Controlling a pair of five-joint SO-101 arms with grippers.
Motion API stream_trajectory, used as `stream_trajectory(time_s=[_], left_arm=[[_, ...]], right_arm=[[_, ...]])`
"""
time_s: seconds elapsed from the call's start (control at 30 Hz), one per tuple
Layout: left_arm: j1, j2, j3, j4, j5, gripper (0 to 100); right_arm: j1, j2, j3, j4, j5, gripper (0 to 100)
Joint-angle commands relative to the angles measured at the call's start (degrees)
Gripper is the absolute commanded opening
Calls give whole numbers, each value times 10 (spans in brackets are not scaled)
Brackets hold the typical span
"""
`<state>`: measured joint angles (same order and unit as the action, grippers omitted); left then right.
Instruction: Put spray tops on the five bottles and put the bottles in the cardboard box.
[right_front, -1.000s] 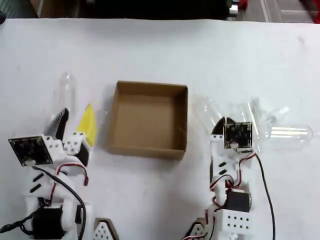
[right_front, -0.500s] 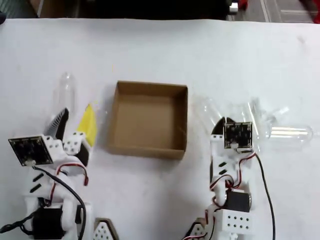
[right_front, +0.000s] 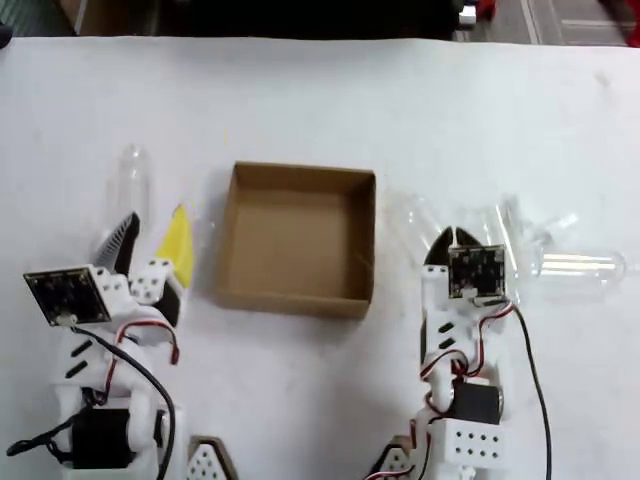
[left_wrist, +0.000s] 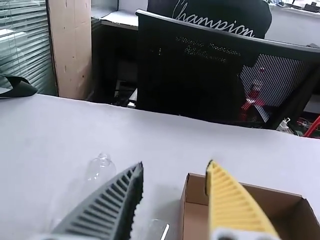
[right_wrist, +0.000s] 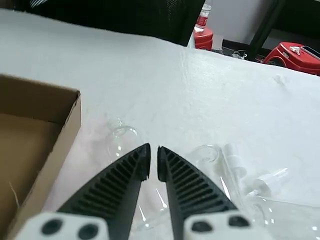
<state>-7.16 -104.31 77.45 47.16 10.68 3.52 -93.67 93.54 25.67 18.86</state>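
We can't really count the clear plastic bottles (right_front: 575, 268) heaped right of the open brown cardboard box (right_front: 297, 240); they overlap, and the right arm (right_front: 462, 330) covers some; the plainest one lies crosswise on the table; a lone clear bottle (right_front: 130, 180) left of the box lies lengthwise toward the far edge, near end under the left gripper (left_wrist: 175, 164), fingers spread; right gripper (right_wrist: 153, 148) nearly pressed together, holding nothing.

High view looks down over the table (right_front: 300, 100); both low wrist views share the cardboard box (right_front: 290, 295).
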Motion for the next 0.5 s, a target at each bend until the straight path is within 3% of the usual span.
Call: stream_trajectory(time_s=[0.0, 0.23, 0.47], left_arm=[[-4, -5, -3, -18, 2, 195], [-2, -5, -3, -17, 2, 195], [-1, -5, -2, -18, 2, 195]], right_arm=[[-42, 3, -79, 64, 71, 17], [-82, 29, -230, 137, 70, 18], [-106, 230, -461, 233, 69, 18]])
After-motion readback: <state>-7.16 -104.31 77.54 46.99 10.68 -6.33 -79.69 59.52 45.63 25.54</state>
